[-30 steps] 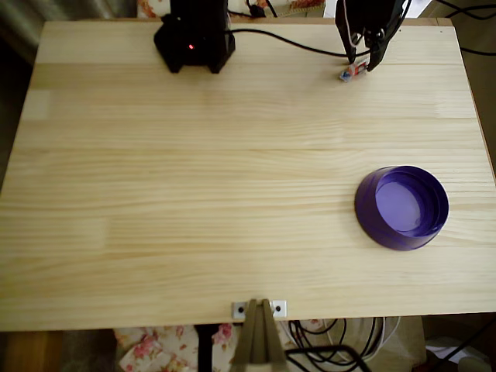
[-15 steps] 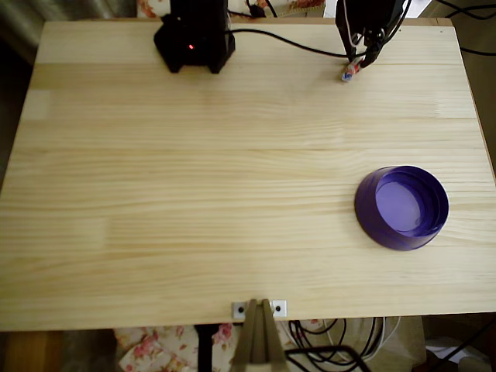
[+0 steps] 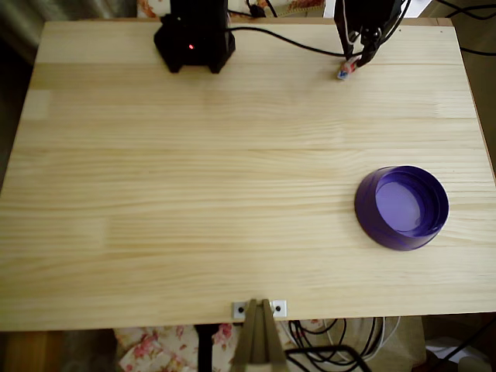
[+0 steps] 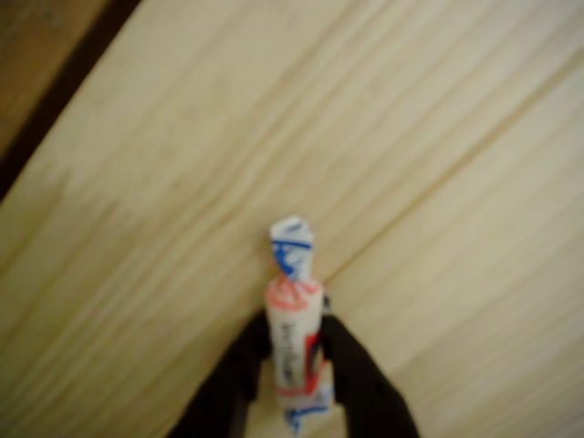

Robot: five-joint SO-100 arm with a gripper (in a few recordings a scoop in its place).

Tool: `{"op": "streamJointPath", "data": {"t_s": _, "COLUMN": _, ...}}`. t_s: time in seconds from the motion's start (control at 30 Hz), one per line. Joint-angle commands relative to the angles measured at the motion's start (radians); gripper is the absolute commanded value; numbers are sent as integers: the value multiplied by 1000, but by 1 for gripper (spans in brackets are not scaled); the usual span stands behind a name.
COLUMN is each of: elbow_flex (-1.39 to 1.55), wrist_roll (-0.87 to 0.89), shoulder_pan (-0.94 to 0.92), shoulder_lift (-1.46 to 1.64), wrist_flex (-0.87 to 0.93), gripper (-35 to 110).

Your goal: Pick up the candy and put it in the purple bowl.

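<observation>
A: One risk stands out: the candy [image 4: 294, 339] sits between the gripper [image 4: 292, 360] fingers by its slim middle only, with one twisted end poking out past the tips. The hold looks thin, so I judge that a quick swing could let it slide or turn out of the pinch.

B: Where is it on the table [image 3: 194, 194]?

A: In the overhead view the candy [image 3: 346, 70] is at about one o'clock, near the far edge, with the gripper [image 3: 358, 60] closed narrow around it. Whether it has left the wood I cannot tell. The purple bowl [image 3: 401, 207] lies well apart, at about four o'clock.

B: So a long carry.

A: Yes, and the bowl is shallow with low walls. A release from too high could, I think, bounce the candy off the flat violet inside and back onto the table. A black cable [image 3: 287, 40] also runs just beside the gripper, and it might snag.

B: How does the candy look?

A: Small and slim, white wrapper with red and blue marks, ends twisted. The wrist view is a little blurred, so the print cannot be read.
</observation>
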State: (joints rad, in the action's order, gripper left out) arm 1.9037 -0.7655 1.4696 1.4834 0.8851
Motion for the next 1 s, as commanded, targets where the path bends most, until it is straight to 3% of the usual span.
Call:
{"op": "streamJointPath", "data": {"t_s": 0.0, "elbow_flex": -80, "wrist_roll": 28, "shoulder_pan": 5, "shoulder_lift": 121, "wrist_flex": 38, "gripper": 1}}
{"op": "streamJointPath", "data": {"t_s": 0.97, "elbow_flex": -95, "wrist_roll": 379, "shoulder_pan": -330, "shoulder_lift": 422, "wrist_flex": 80, "gripper": 0}}
